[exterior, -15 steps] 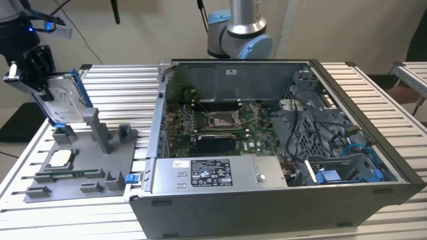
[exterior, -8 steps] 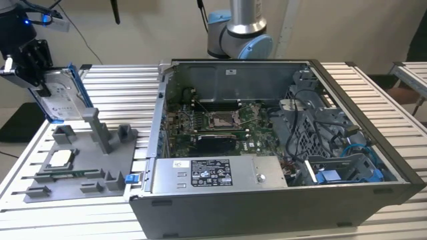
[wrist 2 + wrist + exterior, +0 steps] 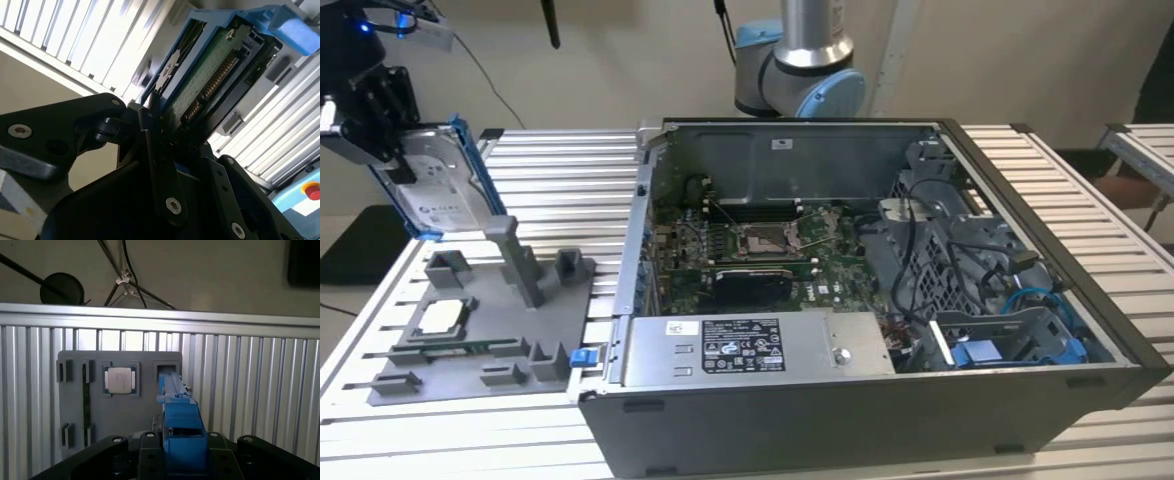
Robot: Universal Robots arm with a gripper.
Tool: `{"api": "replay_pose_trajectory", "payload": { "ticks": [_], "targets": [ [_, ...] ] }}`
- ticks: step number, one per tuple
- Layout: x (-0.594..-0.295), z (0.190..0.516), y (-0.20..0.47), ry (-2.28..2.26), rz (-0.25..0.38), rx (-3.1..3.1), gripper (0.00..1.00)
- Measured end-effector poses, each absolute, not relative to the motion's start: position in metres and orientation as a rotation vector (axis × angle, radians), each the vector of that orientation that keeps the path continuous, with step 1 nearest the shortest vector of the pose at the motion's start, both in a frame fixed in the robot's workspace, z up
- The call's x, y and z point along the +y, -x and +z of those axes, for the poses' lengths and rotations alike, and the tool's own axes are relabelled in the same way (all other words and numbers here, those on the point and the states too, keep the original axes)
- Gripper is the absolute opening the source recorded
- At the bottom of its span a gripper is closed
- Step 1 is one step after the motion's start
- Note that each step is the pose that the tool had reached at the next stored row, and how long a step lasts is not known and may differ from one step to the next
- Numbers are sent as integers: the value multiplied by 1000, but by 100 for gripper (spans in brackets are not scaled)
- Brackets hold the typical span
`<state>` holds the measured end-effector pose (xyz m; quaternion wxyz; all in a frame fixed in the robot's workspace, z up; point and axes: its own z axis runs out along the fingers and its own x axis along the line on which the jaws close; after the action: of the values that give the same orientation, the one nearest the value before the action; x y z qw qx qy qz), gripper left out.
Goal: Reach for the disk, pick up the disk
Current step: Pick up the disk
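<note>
1. End effector: clenched on disk, fingers pinching it from two sides.
2. Disk: held on edge, slightly tilted, in the air above tray's far corner. Seems clear of every slot. Blue bracket end and green circuit side show in the wrist views.
3. Tray: grey, flat on surface. Its tall post stands just below and beside the disk's lower edge.
4. Chip: seated in tray pocket, apart from disk.
5. Surface: slatted metal, under tray.
6. Case: open, beside tray on the exterior view's right.
7. Arm base: beyond case, far from tray.

Risks (est.):
- Slip or swivel in the grip. Hold looks to be near one end, so most of the weight hangs off it.
- Plastic bracket may flex under the pinch and loosen the hold.
- Lower corner could clip the post on any sideways move at this height.
- A drop would land on tray or chip, w/ shock damage to the drive.
</note>
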<state>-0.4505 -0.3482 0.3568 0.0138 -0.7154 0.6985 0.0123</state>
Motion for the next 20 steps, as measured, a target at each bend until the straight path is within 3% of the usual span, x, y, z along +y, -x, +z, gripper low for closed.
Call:
{"api": "replay_pose_trajectory", "payload": {
  "ticks": [20],
  "targets": [
    [-348, 391, 450, 2227, 39, 2175, 0]
  ]
}}
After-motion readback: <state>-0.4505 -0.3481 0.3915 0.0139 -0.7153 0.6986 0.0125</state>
